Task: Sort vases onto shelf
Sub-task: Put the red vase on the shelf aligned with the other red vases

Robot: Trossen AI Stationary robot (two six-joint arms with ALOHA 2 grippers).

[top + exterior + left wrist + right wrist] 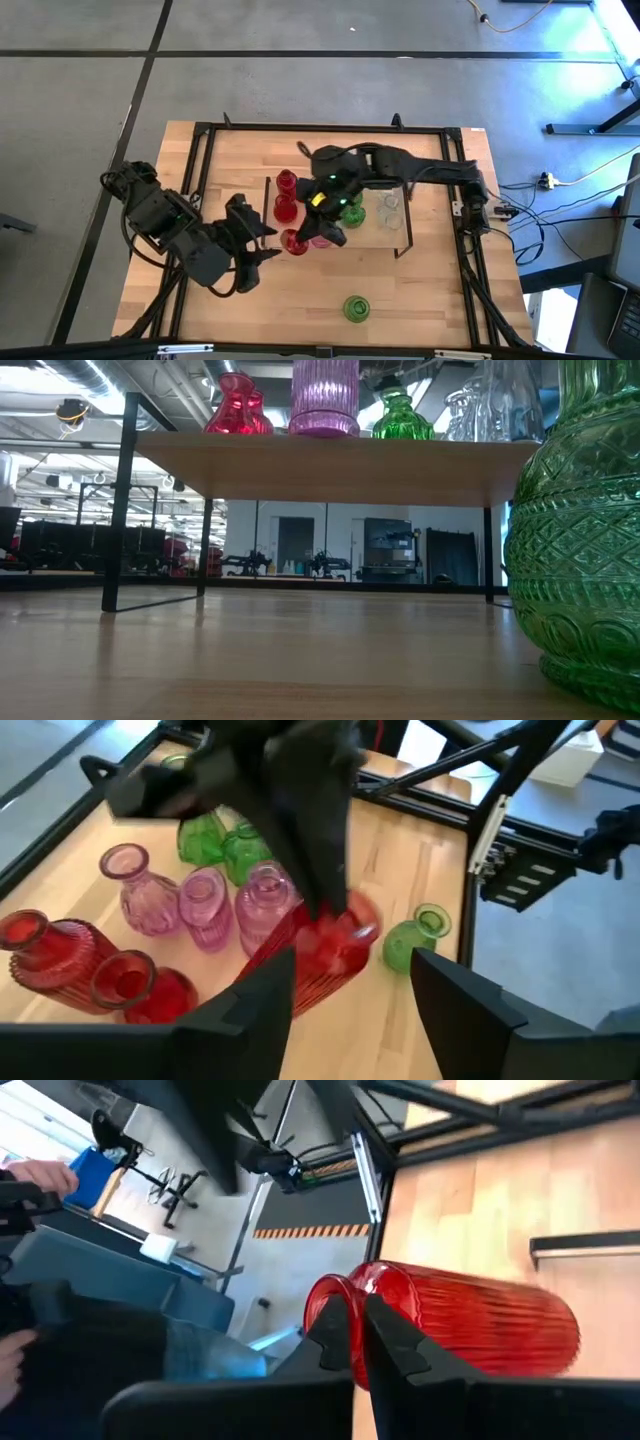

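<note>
Right claw is pinched tight on the rim of a red ribbed vase, which is tipped on its side at the shelf corner nearest the left arm. Left claw stands open, empty, just beside that same vase.

Risks I see:
- Rim pinch is thin; glass could slip or twist out if I swing it.
- Pink vases and other reds are packed close on the shelf; lowering this one could knock them over.
- Both arms crowd the same corner, so a collision is likely.

One green vase sits on the table, well apart from the shelf.
</note>
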